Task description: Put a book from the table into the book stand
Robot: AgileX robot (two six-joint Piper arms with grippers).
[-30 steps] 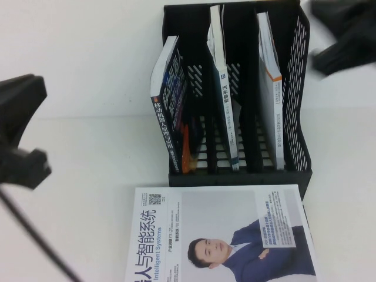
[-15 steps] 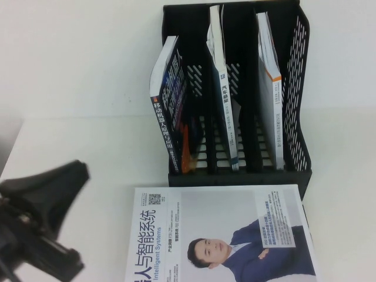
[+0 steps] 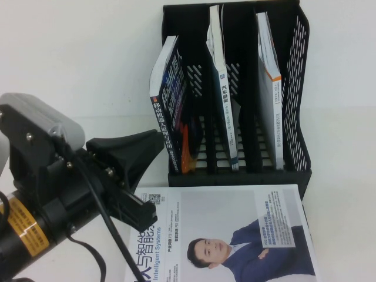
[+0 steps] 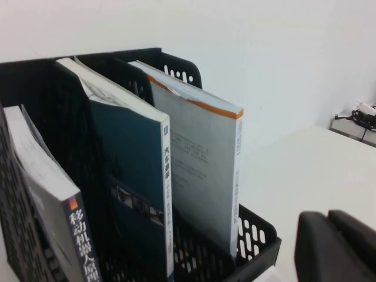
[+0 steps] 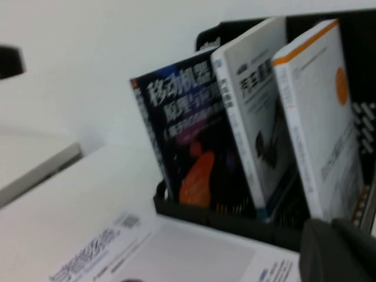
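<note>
While the magazine [image 3: 229,235] lies flat on the counter [image 3: 88,88] at 6 o'clock of the stand [image 3: 235,88], left tool [image 3: 138,176] hovers over its left edge, closed, empty. Right tool [image 5: 338,249]: closed, empty.

Book stand [image 3: 296,88] – matt black perforated plastic; magazine [image 3: 235,235] – glossy paper.

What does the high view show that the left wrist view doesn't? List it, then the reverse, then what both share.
Only the high view shows the magazine lying flat in front of the book stand, and the left gripper with closed fingers above its left edge. Only the left wrist view shows a cable on a far surface. Both show three upright books: the dark book, teal book and orange-striped book. The right gripper is outside both.
</note>
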